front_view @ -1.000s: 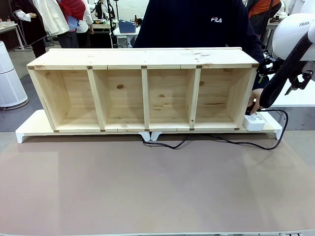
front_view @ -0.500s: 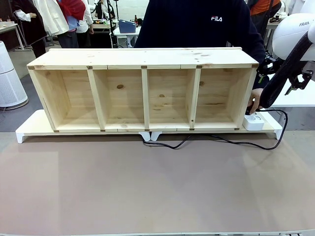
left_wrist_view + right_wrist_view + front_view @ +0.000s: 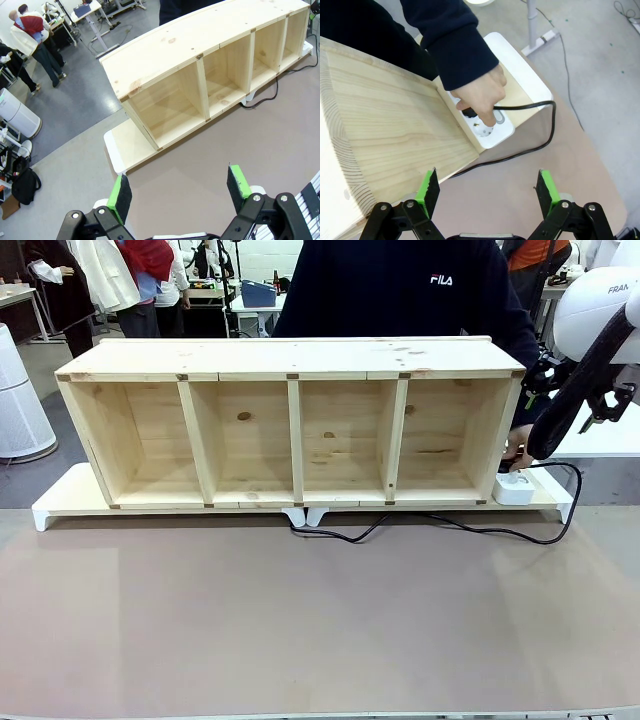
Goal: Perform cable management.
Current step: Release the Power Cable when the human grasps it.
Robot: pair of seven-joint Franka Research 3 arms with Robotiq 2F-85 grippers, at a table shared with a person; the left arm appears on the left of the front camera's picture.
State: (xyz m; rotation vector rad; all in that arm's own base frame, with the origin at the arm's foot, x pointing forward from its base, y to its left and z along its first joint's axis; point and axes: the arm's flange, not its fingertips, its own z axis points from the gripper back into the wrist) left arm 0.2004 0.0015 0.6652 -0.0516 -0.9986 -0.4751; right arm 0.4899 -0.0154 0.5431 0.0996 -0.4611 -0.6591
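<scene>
**Person's hand at the socket strip, both claws wide and empty**

A long wooden shelf unit (image 3: 290, 430) with four open compartments sits on a white riser board (image 3: 60, 502) across the far side of the brown desk (image 3: 300, 620). At its right end a white socket strip (image 3: 516, 488) rests on the riser, just beside the shelf's end wall. The person behind the shelf, in a dark sleeve (image 3: 447, 45), has a hand (image 3: 480, 97) down on the strip, fingers around the black plug (image 3: 469, 112) at one of its sockets.

The cable (image 3: 480, 530) leaves the plug, loops out to the right past the riser's corner, then runs left along the desk just in front of the riser's near edge, ending under the middle of the shelf near the two white feet (image 3: 308, 516). In the right wrist view the cable (image 3: 540, 140) curves round the strip's end and slips back under the shelf's edge.

The right claw (image 3: 487, 192) hangs above that corner, its green pads spread fully apart, gripping nothing. The left claw (image 3: 180, 192) is off near the shelf's left end, high over the desk, also spread wide with nothing between its pads.
</scene>
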